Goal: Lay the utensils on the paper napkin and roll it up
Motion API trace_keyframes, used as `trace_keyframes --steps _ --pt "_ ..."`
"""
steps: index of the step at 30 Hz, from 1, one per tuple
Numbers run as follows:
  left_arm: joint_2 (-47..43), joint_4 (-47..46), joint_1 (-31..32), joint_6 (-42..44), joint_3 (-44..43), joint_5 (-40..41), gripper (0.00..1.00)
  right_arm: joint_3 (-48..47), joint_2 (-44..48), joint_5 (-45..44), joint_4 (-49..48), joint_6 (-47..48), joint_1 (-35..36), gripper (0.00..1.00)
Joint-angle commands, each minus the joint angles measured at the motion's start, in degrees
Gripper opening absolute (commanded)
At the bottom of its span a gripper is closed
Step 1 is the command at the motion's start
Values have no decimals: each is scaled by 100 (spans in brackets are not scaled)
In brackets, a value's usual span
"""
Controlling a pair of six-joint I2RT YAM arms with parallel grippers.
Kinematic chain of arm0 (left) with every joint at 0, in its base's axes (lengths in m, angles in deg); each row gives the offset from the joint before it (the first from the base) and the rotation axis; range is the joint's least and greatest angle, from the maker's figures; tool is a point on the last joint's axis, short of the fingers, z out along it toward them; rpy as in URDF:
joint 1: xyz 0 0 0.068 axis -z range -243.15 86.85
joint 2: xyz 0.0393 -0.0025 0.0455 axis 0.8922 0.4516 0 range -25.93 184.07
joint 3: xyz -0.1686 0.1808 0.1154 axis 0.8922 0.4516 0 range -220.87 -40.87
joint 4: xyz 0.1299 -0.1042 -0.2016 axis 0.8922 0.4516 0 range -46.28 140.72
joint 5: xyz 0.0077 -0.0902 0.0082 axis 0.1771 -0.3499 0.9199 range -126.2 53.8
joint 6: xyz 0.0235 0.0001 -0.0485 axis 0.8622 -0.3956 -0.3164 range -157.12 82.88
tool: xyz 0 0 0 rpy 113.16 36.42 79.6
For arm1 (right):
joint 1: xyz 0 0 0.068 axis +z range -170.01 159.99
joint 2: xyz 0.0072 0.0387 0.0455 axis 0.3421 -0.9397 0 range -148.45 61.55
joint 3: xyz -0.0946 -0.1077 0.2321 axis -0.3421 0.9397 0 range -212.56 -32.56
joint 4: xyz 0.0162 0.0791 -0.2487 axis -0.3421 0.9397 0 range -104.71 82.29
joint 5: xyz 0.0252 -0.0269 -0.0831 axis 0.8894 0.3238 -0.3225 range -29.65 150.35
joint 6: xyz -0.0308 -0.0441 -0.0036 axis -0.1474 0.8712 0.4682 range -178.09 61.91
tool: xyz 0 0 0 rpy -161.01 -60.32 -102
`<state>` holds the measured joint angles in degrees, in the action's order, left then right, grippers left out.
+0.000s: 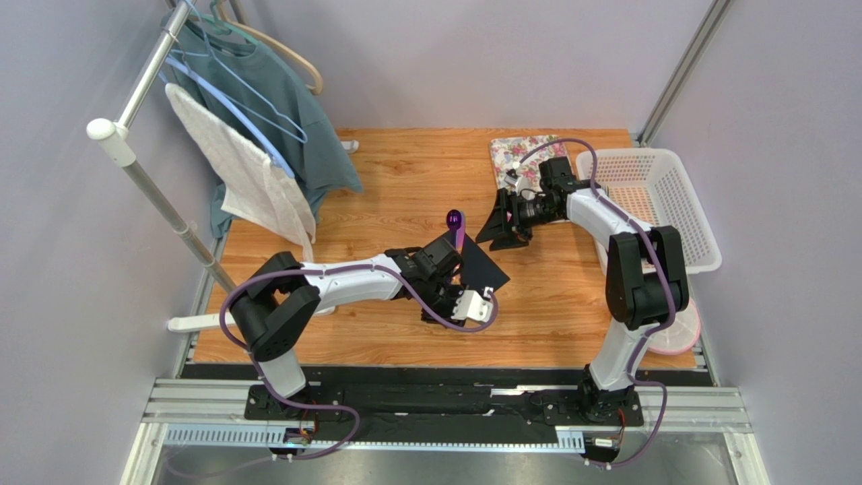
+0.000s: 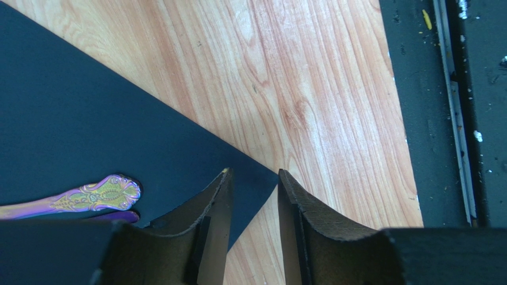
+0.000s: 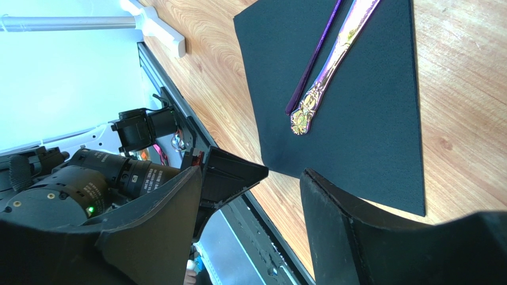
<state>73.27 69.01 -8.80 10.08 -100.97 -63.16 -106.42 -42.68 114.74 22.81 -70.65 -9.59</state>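
Paper napkin [image 3: 363, 119]: lay flat and open on the wooden table [image 1: 384, 172], near the middle, between the two grippers.
Utensils [image 3: 324, 59]: two lay side by side on the napkin, a slim plain purple one and an ornate iridescent one; their handle ends stopped short of the napkin's edge.
Spoon [image 1: 453, 217]: its round purple bowl stuck out past the napkin's far-left edge in the top view.
Left gripper [image 2: 253, 175]: sat low at the napkin's near corner, fingers parted by a narrow gap with the paper's corner lying between their tips, not pinched.
Right gripper [image 3: 253, 172]: on the napkin's far-right side, fingers spread wide with nothing between them; whether it touched the paper could not be told.
Floral mat [image 1: 518, 154]: at the far edge, behind the right gripper.
White basket [image 1: 653, 157]: far right, just beside the mat.
Clothes rack [image 1: 152, 182]: far left, holding a teal shirt [image 1: 273, 91] and a white towel [image 1: 248, 177].
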Motion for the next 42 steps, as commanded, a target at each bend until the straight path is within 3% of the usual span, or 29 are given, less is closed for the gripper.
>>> trace_keyframes --steps 1,23,32,42 --pt "-234 151 32 8 -187 -319 40 12 8 160 -34 60 -13 65" --pt "513 274 -56 290 -257 -169 34 -14 -107 221 1 43 -101 65" --pt "417 493 -56 149 -529 -459 4 -14 -81 230 54 87 -136 65" --pt "135 924 -161 -26 -1012 -766 0 109 60 204 168 157 -145 61"
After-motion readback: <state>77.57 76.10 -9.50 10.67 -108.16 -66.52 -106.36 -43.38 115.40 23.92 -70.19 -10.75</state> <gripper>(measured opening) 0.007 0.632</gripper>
